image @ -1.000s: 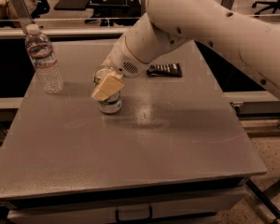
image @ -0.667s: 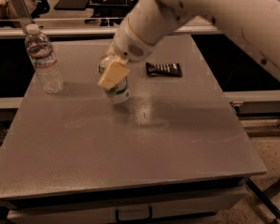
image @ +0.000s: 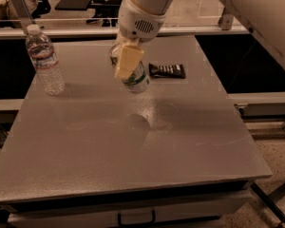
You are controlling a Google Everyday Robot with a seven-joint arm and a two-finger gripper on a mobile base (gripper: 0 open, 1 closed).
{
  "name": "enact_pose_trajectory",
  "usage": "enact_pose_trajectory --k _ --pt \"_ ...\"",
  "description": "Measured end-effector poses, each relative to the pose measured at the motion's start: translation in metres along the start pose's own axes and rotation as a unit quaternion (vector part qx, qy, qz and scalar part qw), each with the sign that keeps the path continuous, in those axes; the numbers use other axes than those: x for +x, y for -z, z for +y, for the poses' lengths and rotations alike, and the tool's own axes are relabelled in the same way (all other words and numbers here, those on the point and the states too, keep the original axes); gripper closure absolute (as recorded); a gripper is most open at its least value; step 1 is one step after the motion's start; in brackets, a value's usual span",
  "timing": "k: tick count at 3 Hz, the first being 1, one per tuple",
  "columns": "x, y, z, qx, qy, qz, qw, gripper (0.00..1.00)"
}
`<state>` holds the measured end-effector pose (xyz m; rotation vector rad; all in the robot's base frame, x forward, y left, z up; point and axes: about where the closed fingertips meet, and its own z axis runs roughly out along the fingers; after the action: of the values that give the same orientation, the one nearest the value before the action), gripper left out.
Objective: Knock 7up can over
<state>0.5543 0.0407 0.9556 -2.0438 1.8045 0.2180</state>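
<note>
- Leaning at a slant, the 7up can (image: 138,82) is hanging over the far half of the worktop (image: 133,175), about midway between the left and right edges. Its long axis is running from the silver top, aimed up toward the far-left corner, down to the green-banded base, aimed toward the near-right corner.
- Its smooth white-silver cylinder is showing green lettering. Whether the base is touching the surface cannot be told.
- The gripper (image: 126,66) is pinching the can. One flat, cream-coloured finger (image: 129,60) is lying across the near side, and the other is sitting out of sight behind it.
- The rounded white arm (image: 147,11) is reaching in over the far edge.
- A flat, dark, glossy snack bar wrapper (image: 167,70) is lying just beside the can, toward the right edge.
- A clear ribbed plastic water bottle (image: 45,63) with a white cap is standing upright near the far-left corner, well apart from the can.
- The worktop is showing a grey, speckled, matte face.
</note>
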Motion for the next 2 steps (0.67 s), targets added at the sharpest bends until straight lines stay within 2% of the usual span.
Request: enact_pose_trajectory --k 1,2 --pt "0.011 -0.007 -0.002 -0.030 0.026 0.051 0.9979 1.00" --pt "0.020 -0.027 -0.011 -0.052 0.049 0.107 0.9916 0.79"
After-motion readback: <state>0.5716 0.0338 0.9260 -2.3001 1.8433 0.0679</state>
